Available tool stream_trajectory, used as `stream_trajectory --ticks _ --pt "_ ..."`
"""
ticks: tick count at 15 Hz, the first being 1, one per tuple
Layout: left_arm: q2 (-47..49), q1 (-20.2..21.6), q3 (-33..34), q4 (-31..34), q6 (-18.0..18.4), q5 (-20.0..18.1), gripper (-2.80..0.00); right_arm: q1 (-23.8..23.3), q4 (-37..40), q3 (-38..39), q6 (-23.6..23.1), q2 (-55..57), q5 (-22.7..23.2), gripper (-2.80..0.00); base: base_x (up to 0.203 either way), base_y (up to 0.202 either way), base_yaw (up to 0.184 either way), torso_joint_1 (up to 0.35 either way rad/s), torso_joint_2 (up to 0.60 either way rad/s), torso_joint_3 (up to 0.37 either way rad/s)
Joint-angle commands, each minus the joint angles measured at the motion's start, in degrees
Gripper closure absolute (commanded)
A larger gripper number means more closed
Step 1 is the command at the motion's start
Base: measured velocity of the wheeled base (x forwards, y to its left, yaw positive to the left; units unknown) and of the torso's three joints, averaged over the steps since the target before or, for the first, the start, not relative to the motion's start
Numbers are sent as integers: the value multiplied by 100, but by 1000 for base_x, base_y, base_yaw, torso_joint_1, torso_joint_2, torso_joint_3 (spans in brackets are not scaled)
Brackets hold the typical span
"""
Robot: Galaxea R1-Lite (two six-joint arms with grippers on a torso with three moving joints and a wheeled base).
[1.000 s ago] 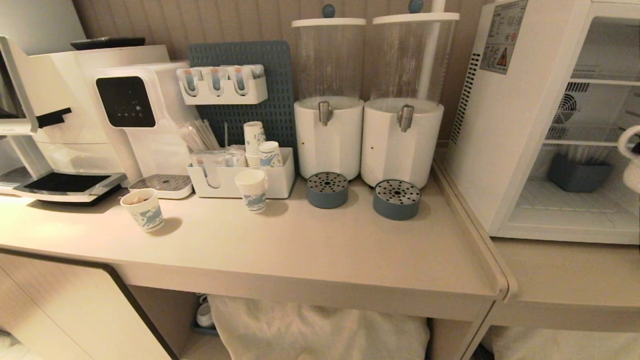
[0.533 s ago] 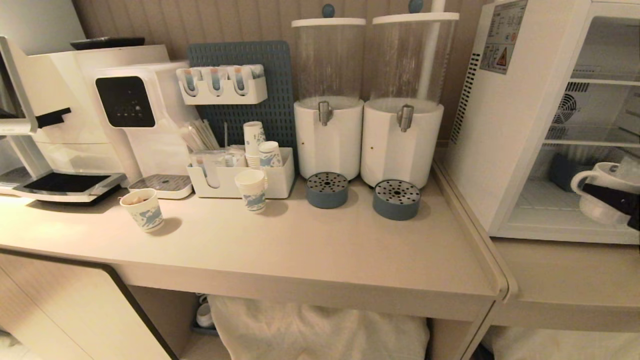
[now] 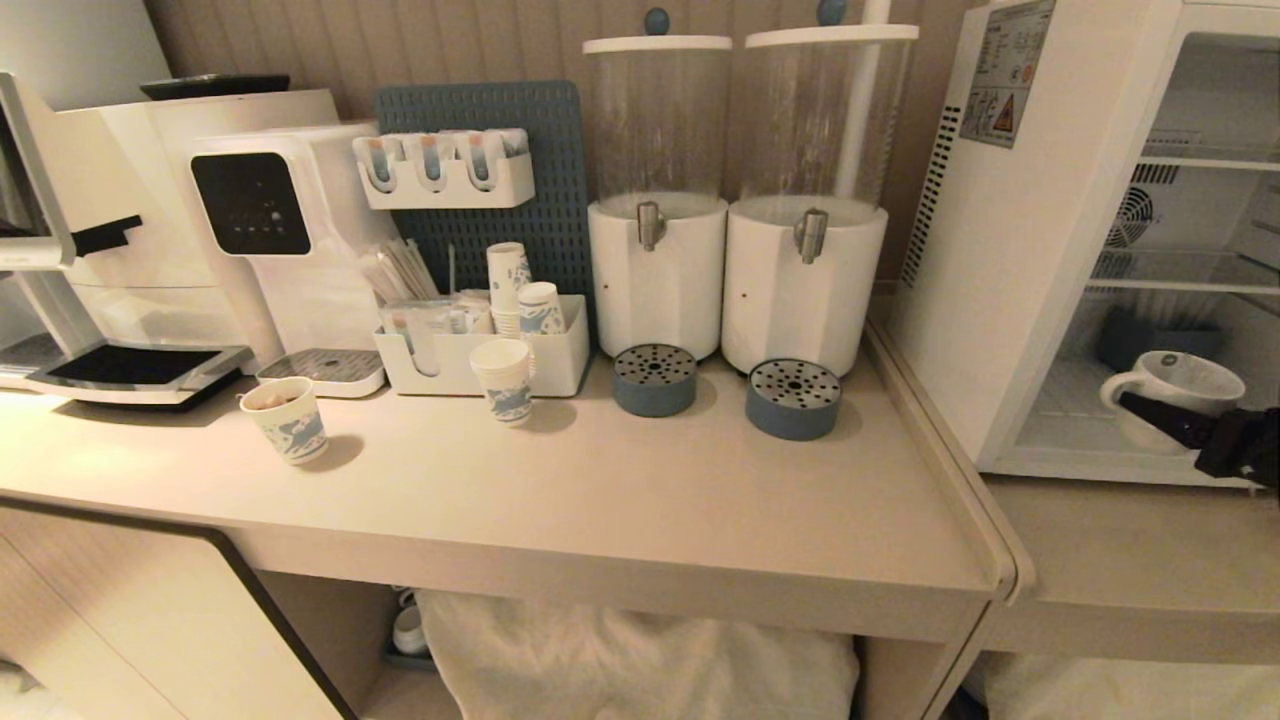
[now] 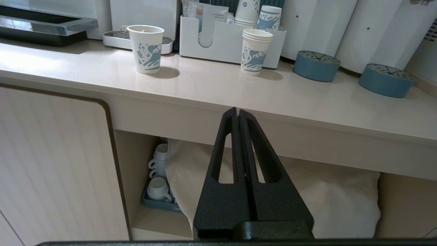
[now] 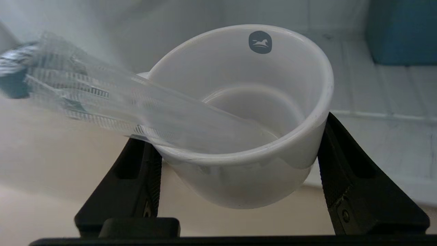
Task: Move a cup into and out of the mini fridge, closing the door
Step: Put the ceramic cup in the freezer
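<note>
- From my head, my right gripper (image 3: 1165,420) clamped the cup (image 3: 1175,383) at the mini fridge (image 3: 1010,250) opening.
- My right wrist alone showed a clear packet (image 5: 102,99) inside the cup.
- My left wrist alone showed my left gripper (image 4: 238,114) pressed shut below the counter (image 4: 218,95).

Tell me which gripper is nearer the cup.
Right. The right gripper grips the cup at the mini fridge; the left gripper hangs below the counter, far off.
</note>
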Motion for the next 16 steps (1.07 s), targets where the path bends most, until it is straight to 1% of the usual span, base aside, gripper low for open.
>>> stream_trajectory --ticks 1,6,13,16 --pt "-26 -2 229 -5 -6 0 0 47 -112 -505 -15 722 9 0 0 0 0 0 0 0" --pt "-26 -2 229 -5 -14 0 0 330 222 -1176 13 1044 -68 0 0 0 0 0 0 0" --pt "-26 -2 229 -14 -41 9 0 451 340 -1759 18 1428 -163 0 0 0 0 0 0 0" --pt "-26 -2 229 -14 -41 9 0 510 724 -2393 23 1635 -204 0 0 0 0 0 0 0"
